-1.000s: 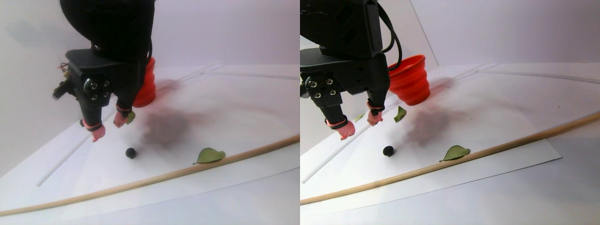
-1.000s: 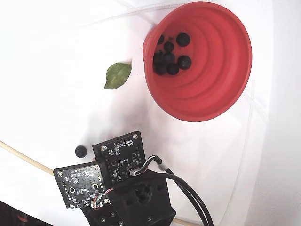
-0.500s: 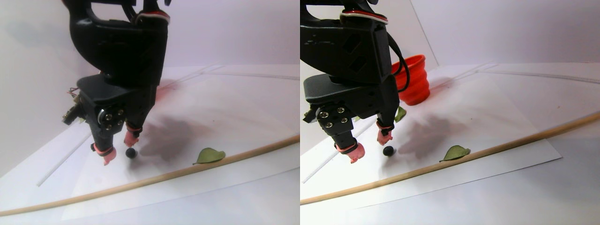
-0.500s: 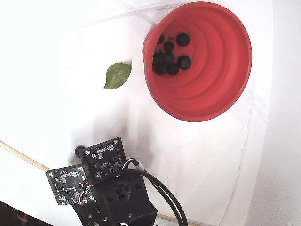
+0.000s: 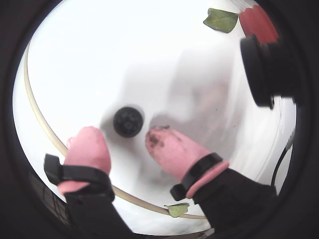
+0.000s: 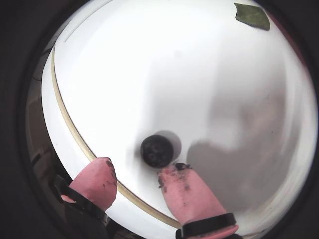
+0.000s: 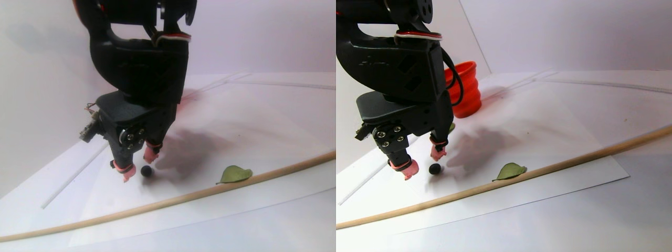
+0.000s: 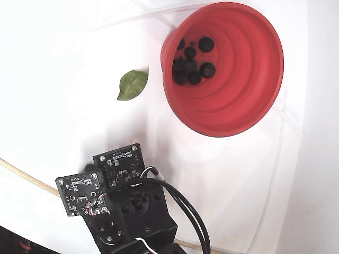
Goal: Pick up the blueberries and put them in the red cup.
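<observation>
Gripper [image 5: 127, 142]: jaws spread, straddling lone blueberry [image 5: 128, 121] w/o gripping it (more berries sitting in red cup [image 8: 241, 79]), pink fingertips [image 6: 182, 191] nearing paper

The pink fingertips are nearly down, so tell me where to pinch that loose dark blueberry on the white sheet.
Pinch the small round dark blueberry across its widest middle, coming straight down from above. It is a ball lying alone on the flat white sheet, and the open gripper already has a pink fingertip on either side.
</observation>
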